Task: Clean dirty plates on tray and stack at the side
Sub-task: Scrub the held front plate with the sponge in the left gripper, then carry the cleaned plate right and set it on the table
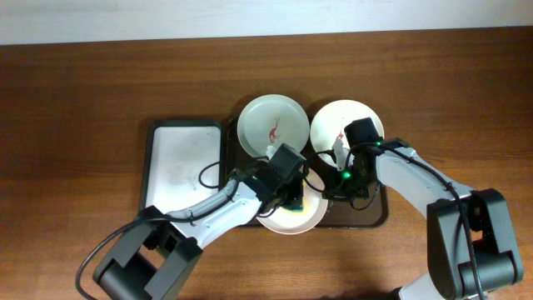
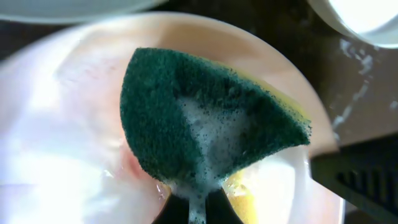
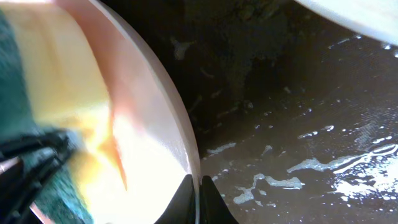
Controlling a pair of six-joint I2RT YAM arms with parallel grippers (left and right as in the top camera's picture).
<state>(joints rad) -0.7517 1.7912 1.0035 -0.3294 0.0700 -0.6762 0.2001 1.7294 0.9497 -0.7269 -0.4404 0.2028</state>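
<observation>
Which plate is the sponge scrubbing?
The front plate, the one under the green sponge in the left gripper. The mint plate and the other white plate behind it sit untouched, red squiggles showing.

Three plates (image 1: 271, 125) on wet brown tray (image 1: 371, 215)
</observation>
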